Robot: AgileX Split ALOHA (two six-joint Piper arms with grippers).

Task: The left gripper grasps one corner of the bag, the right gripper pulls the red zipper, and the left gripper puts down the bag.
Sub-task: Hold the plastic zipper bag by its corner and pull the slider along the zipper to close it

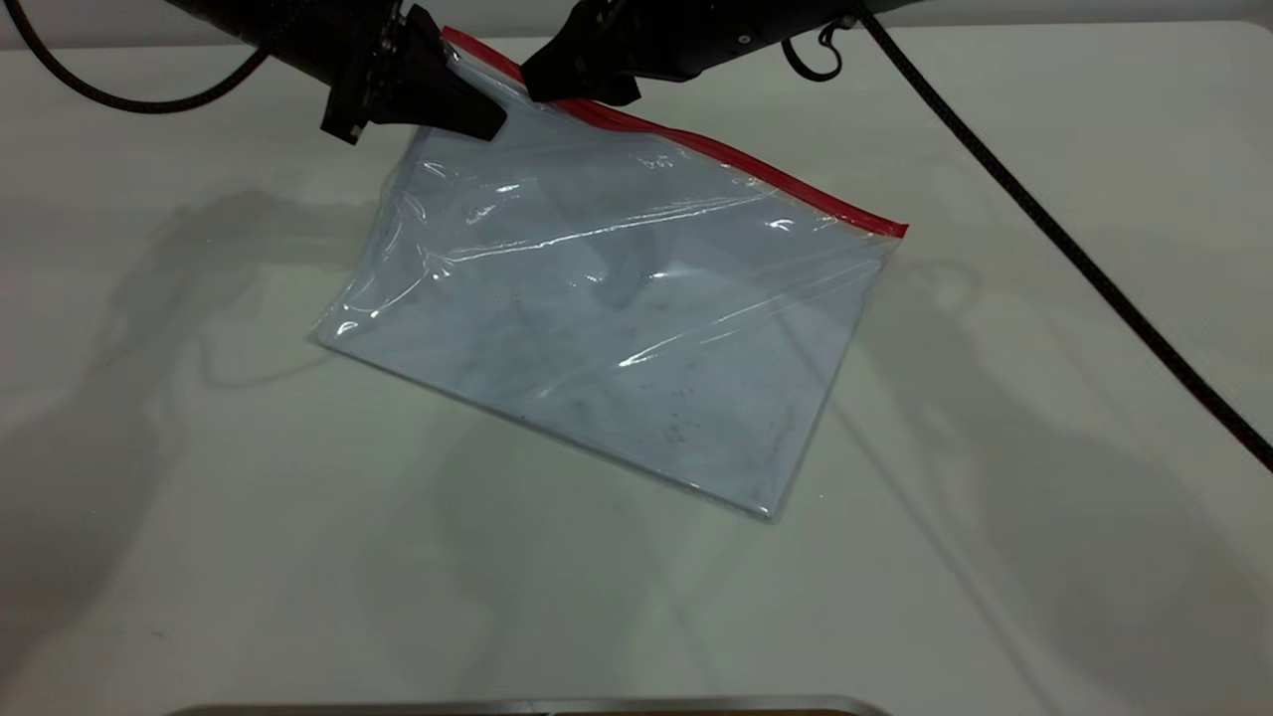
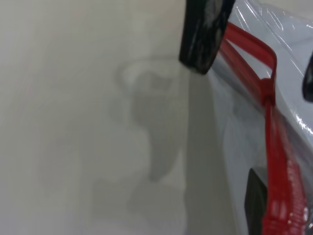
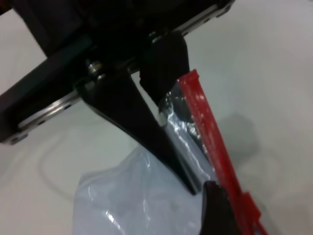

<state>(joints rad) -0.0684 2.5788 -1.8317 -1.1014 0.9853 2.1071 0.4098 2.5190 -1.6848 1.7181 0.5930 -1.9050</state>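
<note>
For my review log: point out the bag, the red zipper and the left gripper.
the bag point(image 1: 607, 328), exterior view, middle of the clear panel.
the red zipper point(image 1: 736, 159), exterior view, midway along the red strip.
the left gripper point(image 1: 477, 114), exterior view, jaw tips at the bag's corner.

Counting it off: one bag point(image 1: 607, 318) on the worktop point(image 1: 995, 557), a single clear pouch and no second one anywhere. One red zipper point(image 1: 696, 144) runs along its far long edge, one strip only, and on it one small slider tab point(image 2: 266, 90), seen in the left wrist view. Two grippers up at the far side: the left gripper point(image 1: 477, 114) and the right gripper point(image 1: 572, 85), one each, both at the bag's far-left corner. Two cables in play, one trailing off far left point(image 1: 129, 99), one braided line point(image 1: 1074, 249) running down the right. One small hook loop point(image 1: 811, 55) by the right arm.
</note>
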